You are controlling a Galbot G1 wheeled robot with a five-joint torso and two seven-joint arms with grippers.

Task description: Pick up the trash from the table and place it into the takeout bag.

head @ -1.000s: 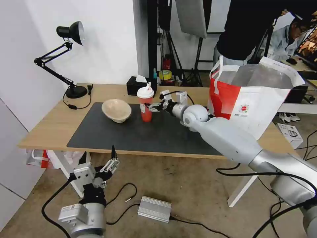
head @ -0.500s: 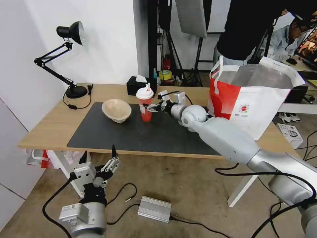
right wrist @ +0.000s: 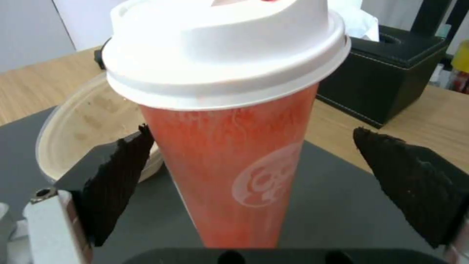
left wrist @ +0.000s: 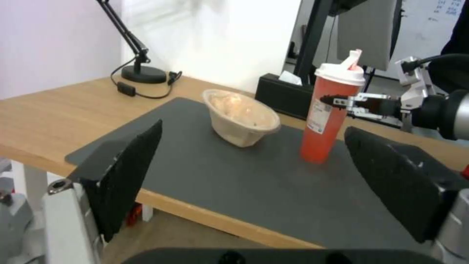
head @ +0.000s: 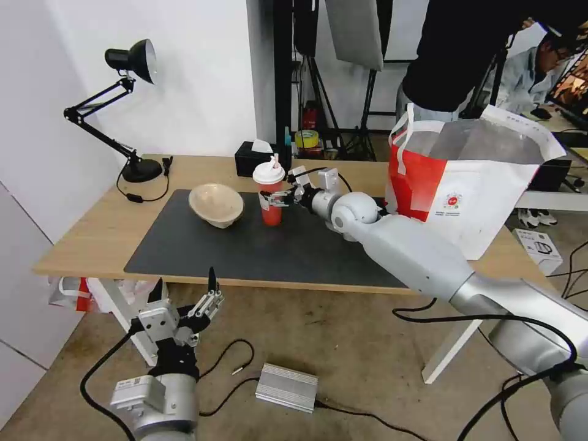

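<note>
Red drink cup (head: 270, 197) stands upright on the bench (head: 92, 226) mat, between the spread fingers of the right claw (head: 274, 197), not yet gripped. Step in hand: grasp approach. Next move calls for closing squarely on the cup wall below the lid. Left claw (head: 205, 300) is held open in front of the bench, above the height of its top.

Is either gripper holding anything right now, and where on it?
Nothing is held. The right gripper is open around the red cup, pads apart from it; the left gripper is held open in front of the table, above the height of its top.
</note>
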